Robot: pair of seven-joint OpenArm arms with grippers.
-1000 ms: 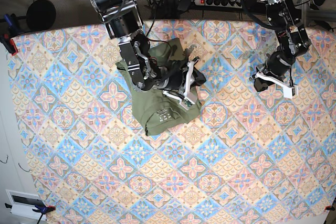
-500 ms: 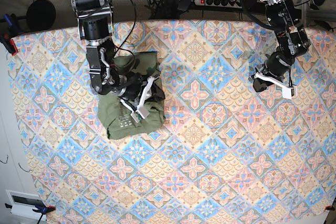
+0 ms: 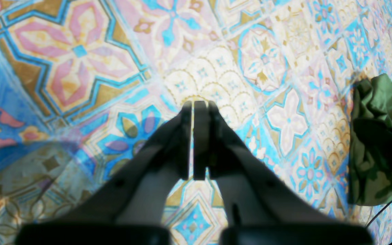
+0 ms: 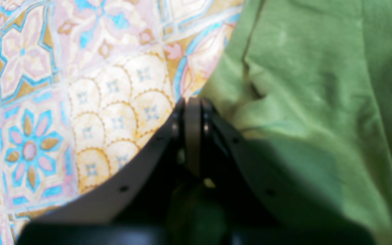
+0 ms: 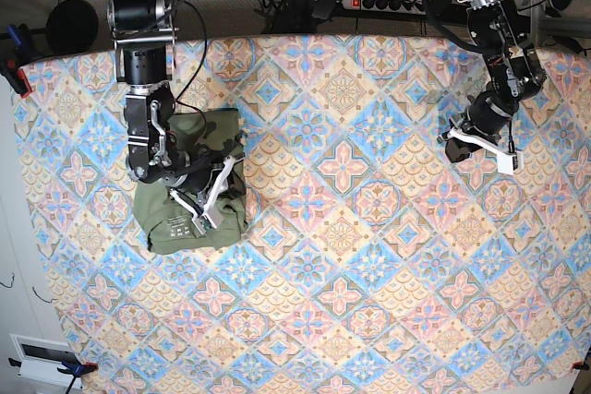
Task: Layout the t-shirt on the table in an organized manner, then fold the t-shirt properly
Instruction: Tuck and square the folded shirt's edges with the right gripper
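Observation:
The olive-green t-shirt (image 5: 159, 217) lies bunched in a rough rectangle near the left side of the table (image 5: 369, 274); a white printed label shows on top. My right gripper (image 5: 208, 202) rests on the shirt's right part. The right wrist view shows that gripper (image 4: 192, 102) shut at the edge of the t-shirt (image 4: 318, 85), with green cloth between its fingers. Far off at the table's right, my left gripper (image 5: 480, 145) hangs above the cloth. The left wrist view shows it (image 3: 192, 105) shut on nothing over the table (image 3: 80, 61), with the t-shirt (image 3: 379, 136) at the right edge.
A power strip (image 5: 388, 2) and cables lie behind the table's far edge. Clamps (image 5: 14, 71) hold the cloth at the far left corner. A white box (image 5: 42, 357) sits off the table's near left corner.
My right gripper has dragged the t-shirt from the table's middle back towards its left side. The left arm has not moved.

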